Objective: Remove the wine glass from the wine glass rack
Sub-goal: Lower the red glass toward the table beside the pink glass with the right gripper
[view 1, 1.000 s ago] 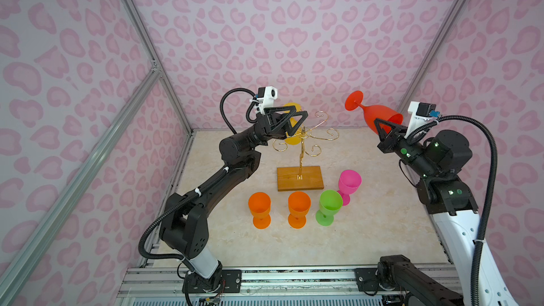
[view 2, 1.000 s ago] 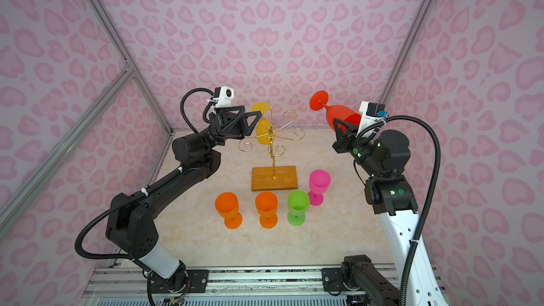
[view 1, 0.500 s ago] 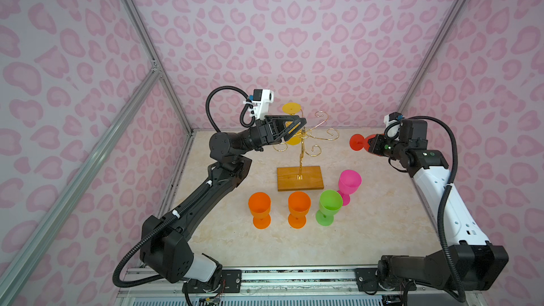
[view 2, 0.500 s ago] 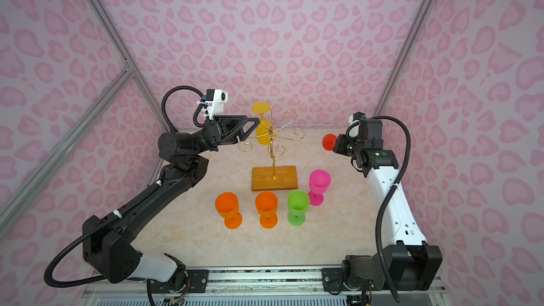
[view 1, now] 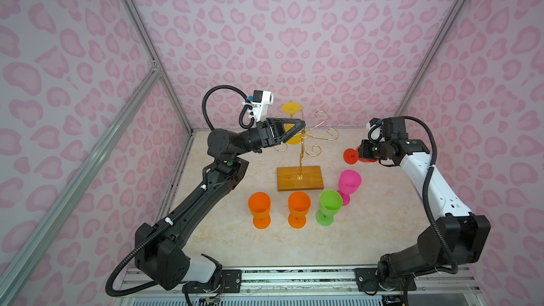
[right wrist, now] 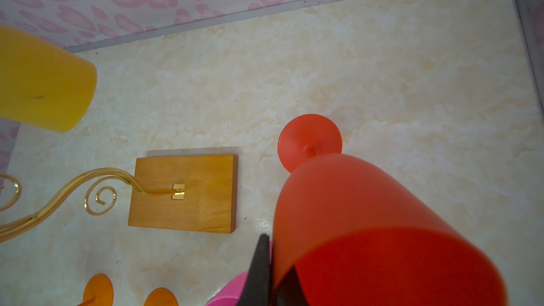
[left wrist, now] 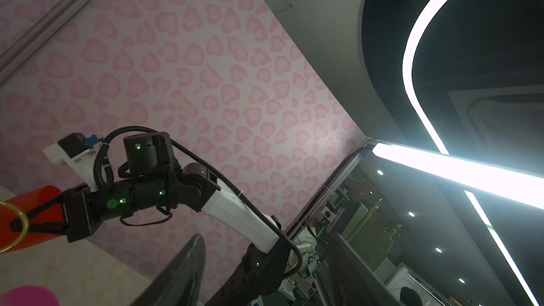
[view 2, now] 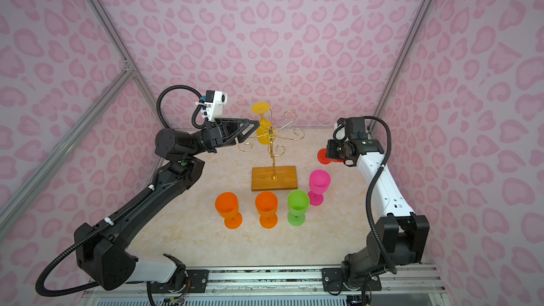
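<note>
Most of red glass (left wrist: 35, 239) behind pincer (left wrist: 13, 225)

Left arm stretches forward, left gripper (view 1: 301, 126) held level with jaws apart. Right arm bends inward, right gripper (left wrist: 14, 225) clamped tight.

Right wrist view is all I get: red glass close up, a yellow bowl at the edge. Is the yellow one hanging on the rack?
Observer: Yes. The yellow wine glass hangs upside down from the wine glass rack, foot on top.
Operator: And the left pincer?
Observer: The left pincer is open, up at the rack's arms beside that glass.
Operator: Anything standing that I miss?
Observer: A green wine glass, upright between the pink wine glass and an orange wine glass.
</note>
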You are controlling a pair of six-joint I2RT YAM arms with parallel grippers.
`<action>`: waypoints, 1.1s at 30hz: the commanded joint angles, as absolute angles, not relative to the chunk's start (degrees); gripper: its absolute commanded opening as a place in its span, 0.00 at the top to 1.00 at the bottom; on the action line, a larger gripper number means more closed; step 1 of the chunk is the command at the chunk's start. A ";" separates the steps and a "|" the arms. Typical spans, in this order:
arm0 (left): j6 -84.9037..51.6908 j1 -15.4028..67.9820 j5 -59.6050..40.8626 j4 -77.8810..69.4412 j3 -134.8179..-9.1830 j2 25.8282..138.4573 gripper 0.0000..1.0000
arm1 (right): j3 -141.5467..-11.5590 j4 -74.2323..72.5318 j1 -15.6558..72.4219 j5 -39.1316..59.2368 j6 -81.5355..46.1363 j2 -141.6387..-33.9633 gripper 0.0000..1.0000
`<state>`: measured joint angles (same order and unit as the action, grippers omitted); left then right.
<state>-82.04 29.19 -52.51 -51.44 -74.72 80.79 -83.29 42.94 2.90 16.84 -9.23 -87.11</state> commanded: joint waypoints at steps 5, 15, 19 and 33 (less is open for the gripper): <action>-80.28 29.09 -53.61 -51.16 -74.85 80.24 0.32 | -84.64 47.24 5.18 14.49 -6.14 -90.65 1.00; -80.11 29.09 -54.05 -50.80 -74.88 80.53 0.32 | -89.48 51.95 6.33 13.46 -4.75 -95.37 1.00; -80.06 29.09 -54.13 -50.80 -74.75 80.76 0.32 | -91.60 53.97 7.29 12.55 -4.14 -97.50 1.00; -79.45 29.09 -54.40 -50.71 -73.39 80.22 0.32 | -101.31 62.71 8.52 10.23 -2.62 -106.03 1.00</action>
<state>-80.40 29.21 -53.76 -49.39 -73.65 80.79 -100.75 60.40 8.29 11.03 -3.42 -105.27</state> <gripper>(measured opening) 0.680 0.049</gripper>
